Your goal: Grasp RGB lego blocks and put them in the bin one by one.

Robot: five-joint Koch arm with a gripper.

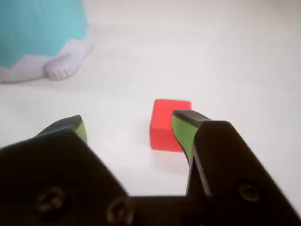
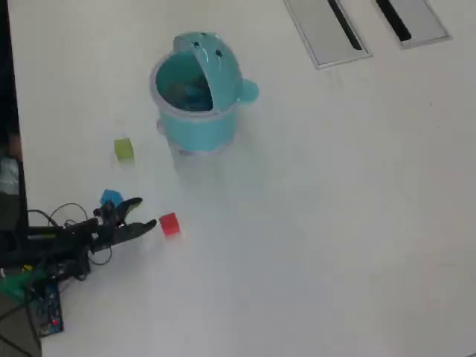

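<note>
On the white tabletop [image 2: 335,223], the small red plastic cube [image 1: 168,125] lies beside one green-padded tip of the black gripper [image 1: 129,126], whose fingers are partly open, holding nothing.

You are not looking at any readable text, label, brand, number or sign in either view: nothing legible is showing on the bin [image 2: 199,104], the red block [image 1: 167,125], the other blocks, the arm or the white worktop [image 2: 335,223].
</note>
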